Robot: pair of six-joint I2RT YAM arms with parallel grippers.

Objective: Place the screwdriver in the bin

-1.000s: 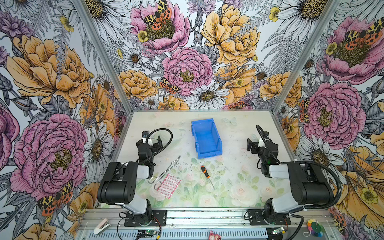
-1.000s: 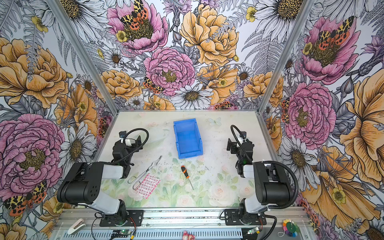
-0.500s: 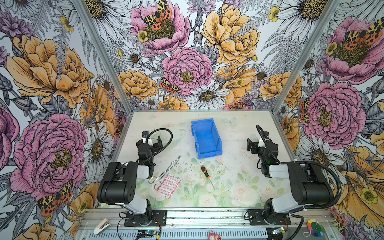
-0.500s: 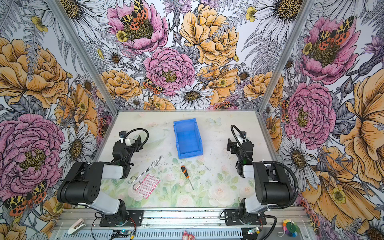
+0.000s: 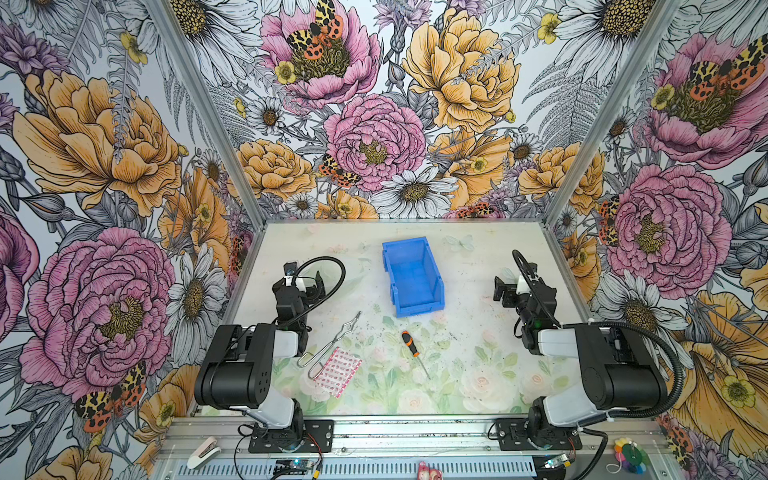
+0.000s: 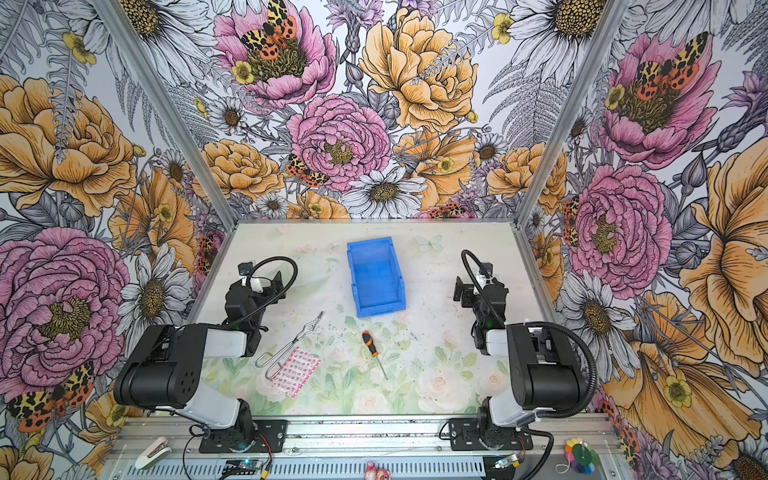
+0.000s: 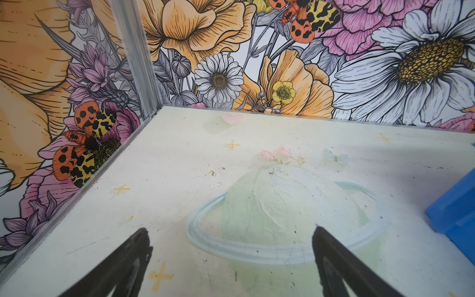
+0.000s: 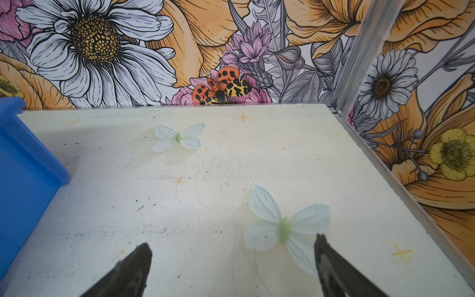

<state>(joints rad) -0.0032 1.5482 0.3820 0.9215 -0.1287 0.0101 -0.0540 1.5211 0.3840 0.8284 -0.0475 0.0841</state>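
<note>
Though mostly out of frame, bin (image 7: 457, 208)

Silver wire tongs (image 5: 332, 341) are seen lying on the flower-printed table (image 5: 478, 376) in both top views. A pink patterned packet (image 5: 337, 371) is laid just beside their looped end. Floral wallpaper (image 5: 374, 137) is seen behind.

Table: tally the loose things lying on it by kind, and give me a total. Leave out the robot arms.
Blue bin: 1
Screwdriver: 1
Wire tongs: 1
Pink patterned packet: 1
Total: 4
</note>
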